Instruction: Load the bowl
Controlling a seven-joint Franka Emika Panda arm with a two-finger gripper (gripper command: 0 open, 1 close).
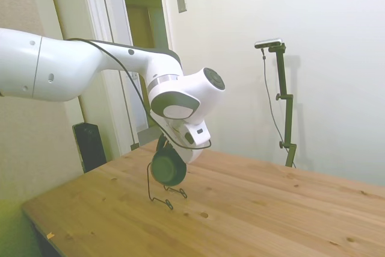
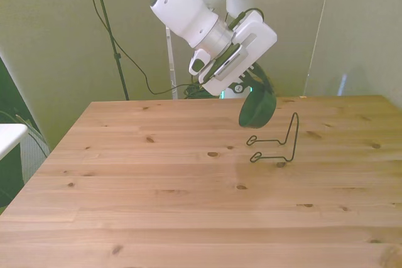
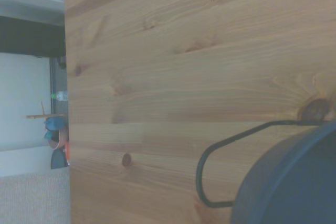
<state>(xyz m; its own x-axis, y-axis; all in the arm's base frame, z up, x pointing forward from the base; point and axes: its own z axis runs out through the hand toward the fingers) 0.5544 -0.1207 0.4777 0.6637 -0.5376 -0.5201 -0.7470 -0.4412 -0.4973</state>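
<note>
Your hand (image 2: 259,92) is grasping the bowl (image 2: 257,109) by what seems to be its rim, tipping it on edge. The bowl is hanging just above the wire rack (image 2: 276,143), clear of the tabletop (image 2: 157,199).

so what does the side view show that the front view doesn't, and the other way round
Only the side view shows a doorway behind the arm and a dark speaker-like box beyond the table edge. Only the front view shows the whole table width. Both show the dark green bowl held tilted on edge by the gripper, raised above the table, right beside the rack's upright.
</note>
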